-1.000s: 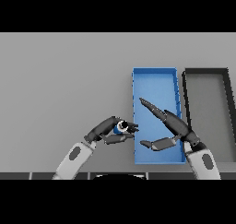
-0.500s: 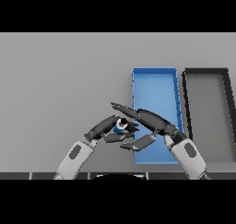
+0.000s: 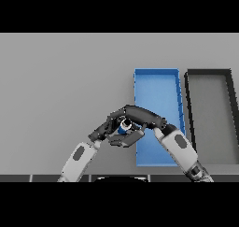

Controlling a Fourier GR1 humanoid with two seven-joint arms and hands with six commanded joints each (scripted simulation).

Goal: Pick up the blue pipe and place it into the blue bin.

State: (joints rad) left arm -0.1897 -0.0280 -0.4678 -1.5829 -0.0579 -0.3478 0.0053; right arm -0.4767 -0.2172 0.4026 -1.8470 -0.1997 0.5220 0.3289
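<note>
The blue pipe [image 3: 124,126], a short blue piece with a pale open end, is held just above the table, left of the blue bin [image 3: 156,83]. My left hand [image 3: 103,129] comes in from the lower left and is shut on the pipe's left side. My right hand [image 3: 142,115] reaches in from the lower right across the bin's left wall. Its fingers arch over the pipe and its thumb lies under it, so both hands enclose the pipe. Most of the pipe is hidden between them.
A black bin [image 3: 232,109] stands directly right of the blue bin, both long and open-topped. The grey table [image 3: 60,81] stretches to the left and back.
My right hand has swung left from over the blue bin to the pipe and curled round it. My left hand has kept the pipe almost in place.
</note>
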